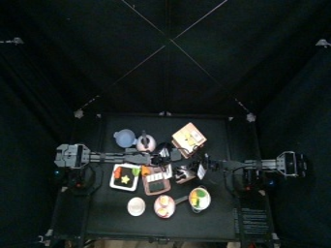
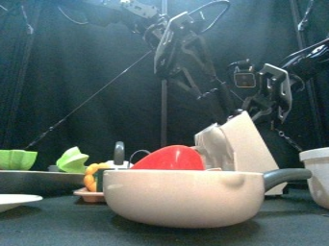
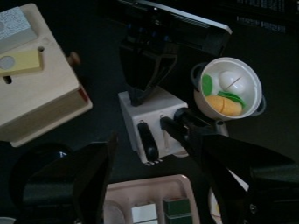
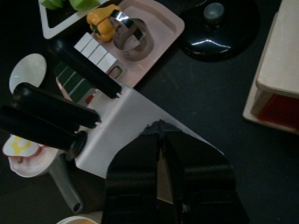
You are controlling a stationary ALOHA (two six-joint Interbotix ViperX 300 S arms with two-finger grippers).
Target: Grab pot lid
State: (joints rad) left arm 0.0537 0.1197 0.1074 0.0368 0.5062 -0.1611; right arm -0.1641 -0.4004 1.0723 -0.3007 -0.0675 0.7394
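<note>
The left gripper [image 3: 152,166] is spread wide and holds nothing. It hangs over the crowded middle of the table, facing the right gripper [image 4: 160,153], whose jaws look closed on a white block. Directly below are that block [image 3: 146,131] and a food bowl [image 3: 228,87].

In the top view the lid [image 1: 124,138] sits close by at 10 o'clock, with a wooden box [image 1: 146,142] just beside it.

A swing toward the lid could clip the other arm. Wide jaws may knock that neighbour, or slide off the low lid.

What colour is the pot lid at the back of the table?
Black; the pot lid shows best in the right wrist view.
</note>
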